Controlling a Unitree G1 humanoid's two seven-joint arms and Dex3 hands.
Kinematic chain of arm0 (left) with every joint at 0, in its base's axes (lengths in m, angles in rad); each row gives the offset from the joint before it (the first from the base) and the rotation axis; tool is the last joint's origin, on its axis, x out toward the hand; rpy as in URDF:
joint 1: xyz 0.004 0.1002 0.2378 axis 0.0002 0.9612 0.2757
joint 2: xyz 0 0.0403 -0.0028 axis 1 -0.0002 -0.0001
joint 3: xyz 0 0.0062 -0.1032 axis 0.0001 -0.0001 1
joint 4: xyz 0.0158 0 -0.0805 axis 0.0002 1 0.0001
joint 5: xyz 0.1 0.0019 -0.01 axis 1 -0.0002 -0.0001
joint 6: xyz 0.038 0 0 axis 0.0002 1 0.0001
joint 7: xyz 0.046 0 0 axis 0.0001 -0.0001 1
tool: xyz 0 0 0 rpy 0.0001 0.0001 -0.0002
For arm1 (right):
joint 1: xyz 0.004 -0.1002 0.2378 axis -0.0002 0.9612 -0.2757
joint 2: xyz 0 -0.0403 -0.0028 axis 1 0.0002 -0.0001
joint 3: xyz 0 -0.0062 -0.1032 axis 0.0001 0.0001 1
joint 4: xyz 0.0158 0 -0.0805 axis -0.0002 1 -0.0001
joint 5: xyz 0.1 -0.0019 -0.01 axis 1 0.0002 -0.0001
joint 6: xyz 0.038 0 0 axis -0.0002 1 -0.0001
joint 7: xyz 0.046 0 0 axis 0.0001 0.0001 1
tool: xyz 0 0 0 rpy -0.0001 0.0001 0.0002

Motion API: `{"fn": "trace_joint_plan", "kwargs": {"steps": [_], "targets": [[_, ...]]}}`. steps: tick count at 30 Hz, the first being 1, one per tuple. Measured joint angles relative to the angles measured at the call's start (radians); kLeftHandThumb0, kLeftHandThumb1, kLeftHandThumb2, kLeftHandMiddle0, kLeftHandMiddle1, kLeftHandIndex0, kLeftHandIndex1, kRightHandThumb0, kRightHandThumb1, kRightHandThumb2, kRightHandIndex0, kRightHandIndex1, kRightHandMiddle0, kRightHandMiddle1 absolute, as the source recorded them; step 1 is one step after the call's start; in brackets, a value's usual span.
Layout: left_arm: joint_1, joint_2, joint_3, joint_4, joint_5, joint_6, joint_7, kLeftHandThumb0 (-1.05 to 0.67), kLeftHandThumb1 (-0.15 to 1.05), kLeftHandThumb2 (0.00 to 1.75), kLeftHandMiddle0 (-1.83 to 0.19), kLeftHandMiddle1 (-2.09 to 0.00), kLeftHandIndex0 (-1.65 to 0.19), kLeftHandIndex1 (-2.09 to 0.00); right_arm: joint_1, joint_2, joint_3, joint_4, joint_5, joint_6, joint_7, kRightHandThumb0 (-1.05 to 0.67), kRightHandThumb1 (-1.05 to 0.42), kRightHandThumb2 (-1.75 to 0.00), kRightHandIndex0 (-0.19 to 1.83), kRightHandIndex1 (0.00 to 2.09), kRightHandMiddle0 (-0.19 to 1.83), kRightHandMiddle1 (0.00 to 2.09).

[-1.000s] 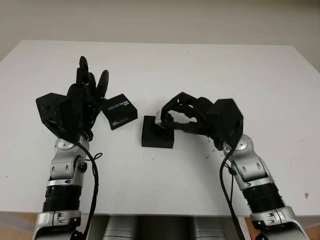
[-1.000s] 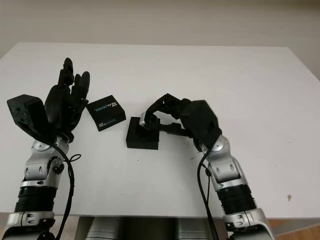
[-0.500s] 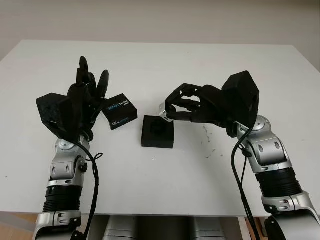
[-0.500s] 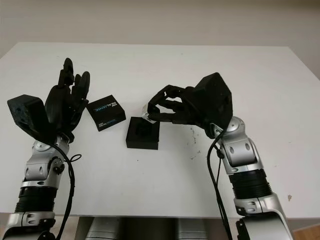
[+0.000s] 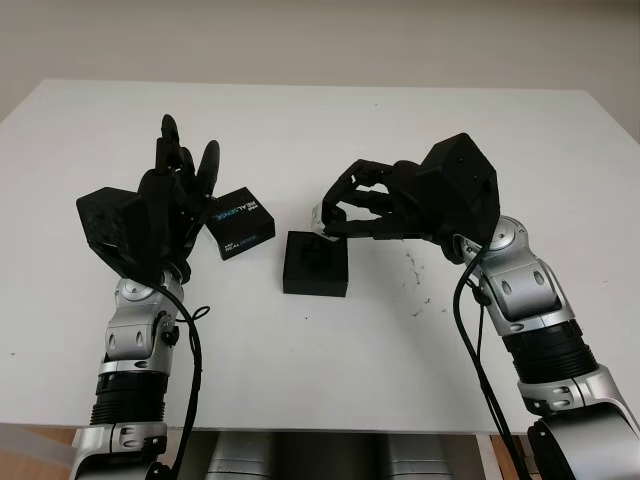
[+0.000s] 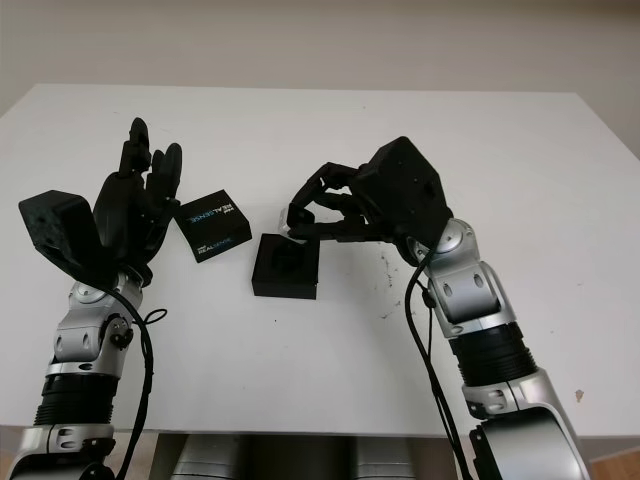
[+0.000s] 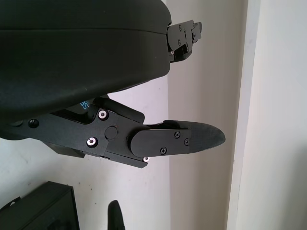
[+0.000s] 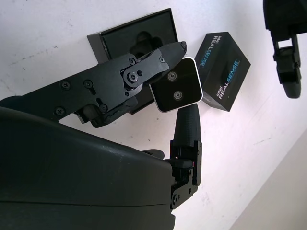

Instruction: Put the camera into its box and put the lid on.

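Observation:
The open black box (image 5: 316, 264) sits on the white table (image 5: 400, 120) near the middle, its foam cut-out facing up. Its lid (image 5: 239, 223), black with blue lettering, lies tilted just left of it. My right hand (image 5: 335, 212) is shut on the small silver camera (image 8: 176, 91), holding it in the air above the box's far right edge. In the right wrist view the camera's two lenses face the lens, with the box (image 8: 139, 40) and the lid (image 8: 222, 72) beyond it. My left hand (image 5: 180, 180) is open, raised upright left of the lid.
Small dark specks mark the table (image 5: 412, 262) right of the box. The table's front edge (image 5: 320, 428) runs close to both forearms. Open white surface stretches behind the box and to the far right.
My right hand lifted the camera up off the box's right side. The left hand, box and lid stayed put.

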State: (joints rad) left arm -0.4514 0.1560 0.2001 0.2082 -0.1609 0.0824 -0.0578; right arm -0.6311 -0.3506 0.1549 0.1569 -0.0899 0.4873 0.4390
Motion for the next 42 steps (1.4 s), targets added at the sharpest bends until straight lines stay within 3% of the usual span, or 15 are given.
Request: {"fn": "trace_joint_plan", "kwargs": {"steps": [10, 28, 42], "targets": [[0.006, -0.003, 0.0, -0.003, 0.0, -0.008, 0.01, -0.65, 1.05, 0.41, 0.19, 0.0, 0.19, 0.0, 0.002, -0.005, 0.028, 0.009, -0.062, -0.098, -0.004, -0.44, -0.93, -0.05, 0.35, 0.13, 0.37, 1.65], [0.006, -0.016, 0.0, -0.003, -0.002, -0.011, 0.017, -0.66, 1.05, 0.4, 0.19, 0.0, 0.19, 0.0, 0.008, -0.005, 0.073, -0.055, -0.107, 0.077, 0.031, -0.37, -0.94, -0.06, 0.36, 0.11, 0.31, 1.7], [0.006, -0.02, 0.0, -0.003, -0.004, -0.012, 0.014, -0.65, 1.05, 0.41, 0.19, 0.0, 0.19, 0.0, 0.006, -0.005, 0.093, -0.063, -0.11, 0.125, 0.047, -0.38, -0.95, -0.06, 0.37, 0.09, 0.34, 1.68]]}}
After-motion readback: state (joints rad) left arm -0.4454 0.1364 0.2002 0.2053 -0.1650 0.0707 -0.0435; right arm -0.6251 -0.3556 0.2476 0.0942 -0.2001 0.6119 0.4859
